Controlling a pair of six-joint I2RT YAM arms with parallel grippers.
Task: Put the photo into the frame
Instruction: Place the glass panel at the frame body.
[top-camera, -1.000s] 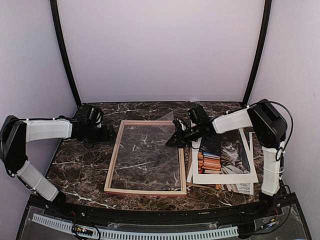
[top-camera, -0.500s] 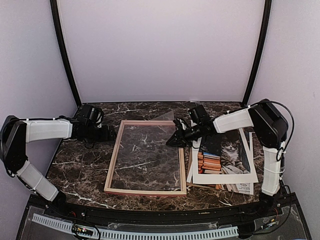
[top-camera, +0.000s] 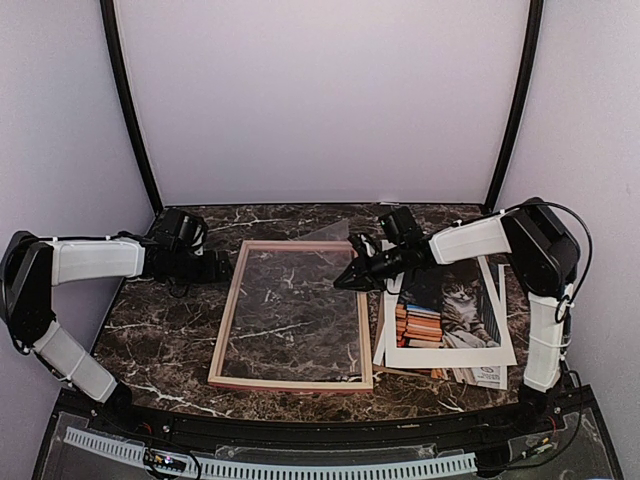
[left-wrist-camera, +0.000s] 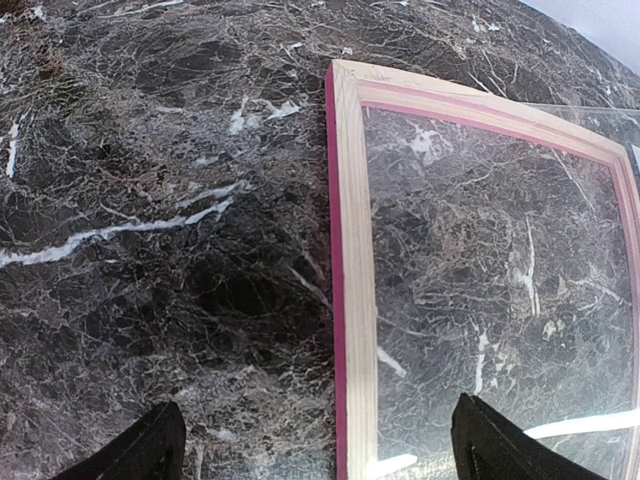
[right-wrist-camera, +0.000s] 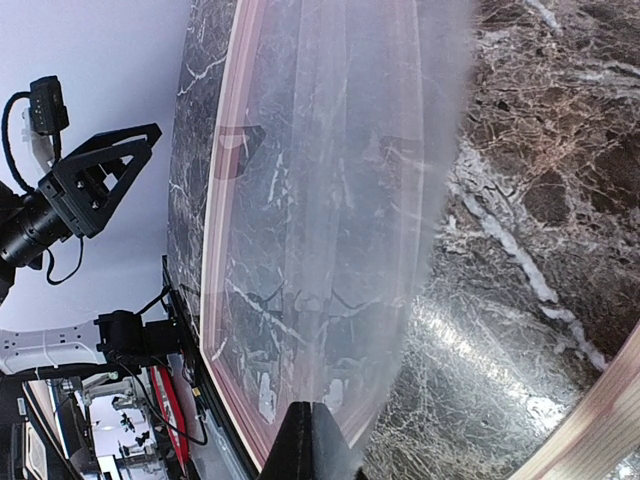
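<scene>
Top external view: reading from the left, we see the left gripper (top-camera: 222, 268) low over the marble table (top-camera: 160, 330), jaws wide apart and holding nothing, just beside the left rail of the frame (top-camera: 228, 312). The frame lies flat at the table's middle with its pale-wood reverse upward; the left wrist view shows bright pink along its outer edge and inner lip, so we take the coloured face to be turned down. Inside the opening only marble shows, seen through a clear pane (right-wrist-camera: 330, 200). The right gripper (top-camera: 343, 283), over the frame's right rail, is clamped on that pane's edge, and in the right wrist view the pane is tilted up off the frame. Further right, the photo (top-camera: 450, 305) lies face up and well outside the frame, partly crossed by the right arm and resting on further sheets (top-camera: 484, 376). It shows a grey tabby beside stacked colourful books within a wide white border. We judge the task early: the photo has not yet been placed in the frame.
</scene>
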